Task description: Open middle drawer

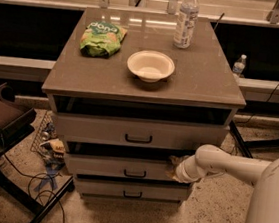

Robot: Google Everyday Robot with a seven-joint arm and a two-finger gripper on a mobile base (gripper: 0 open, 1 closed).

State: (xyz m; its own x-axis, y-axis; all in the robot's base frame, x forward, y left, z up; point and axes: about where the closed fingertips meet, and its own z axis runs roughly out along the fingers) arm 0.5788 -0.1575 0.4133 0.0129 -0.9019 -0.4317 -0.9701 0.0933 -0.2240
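Currently the gripper (174, 169) is at the right end of the middle drawer (118, 167), close against the upper corner of its grey front and well apart from the small black handle (134, 173) in the centre. The gripper is closed, but whether it is holding the edge of the front — this I cannot tell. The middle drawer sits between the taller top drawer (137, 132) and the bottom drawer (130, 189), and a dark gap shows above its front, so I judge it to be opened only a little, if at all.

The main risk, I think, comes from this off-centre position. A pull at one corner may turn the drawer slightly on its rails, and then it can jam instead of sliding. If the contact is only on the thin edge, the gripper can also slip off sideways. The white arm (224, 166) reaches in low, just under the top drawer, so a small rise could knock against that front. A hard or jerky pull might move the whole cabinet (208, 86) — then the water bottle (186, 18) could fall and the bowl (151, 65) could slide; the chip bag (103, 32) is less of a worry.
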